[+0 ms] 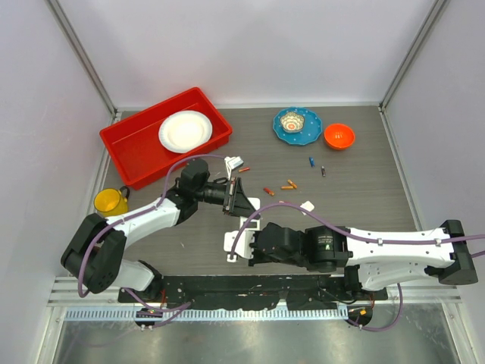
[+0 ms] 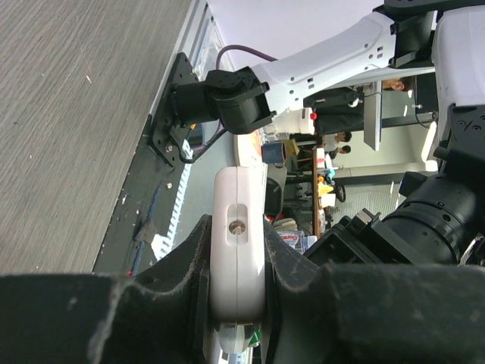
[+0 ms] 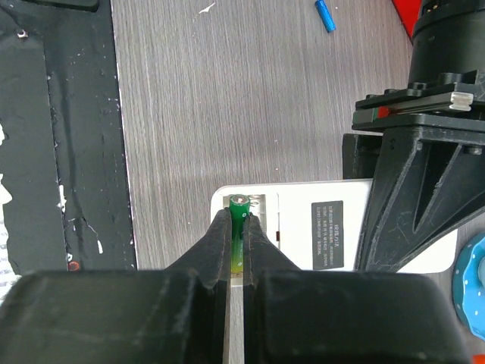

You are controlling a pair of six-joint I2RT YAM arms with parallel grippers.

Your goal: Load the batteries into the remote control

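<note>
We see the grey table [image 1: 379, 205] carrying, well beyond both pairs of fingers, a red tray [image 1: 125, 144] with a white plate [image 1: 185, 130] in it, a blue plate [image 1: 312, 133] holding a small bowl [image 1: 291, 120], and an orange bowl [image 1: 339, 136]. A yellow cup [image 1: 111, 202] sits behind the left arm. The left gripper [image 2: 237, 303] has its fingers [image 2: 182, 273] clamped across the thickness of the remote control [image 2: 237, 250], which lies white back up between the two wrists. The right gripper [image 3: 237, 227] pinches a green battery [image 3: 239, 206] between its fingertips, right over the open bay at the remote's near end. We cannot tell whether the battery touches the bay floor. Just right of those fingertips, the black body of the left gripper covers the remote's far end. From above, both wrists hide most of the handset and only white slivers show. Beyond the fingers lie loose orange batteries [image 1: 288, 184], a blue battery [image 3: 324, 15] and a dark battery [image 1: 323, 171], all well apart from the remote. A small white piece [image 1: 307, 205] lies near the right wrist, and the white object [image 1: 234, 162] by the tray is the left gripper's camera. We cannot make out what the small piece is.
</note>
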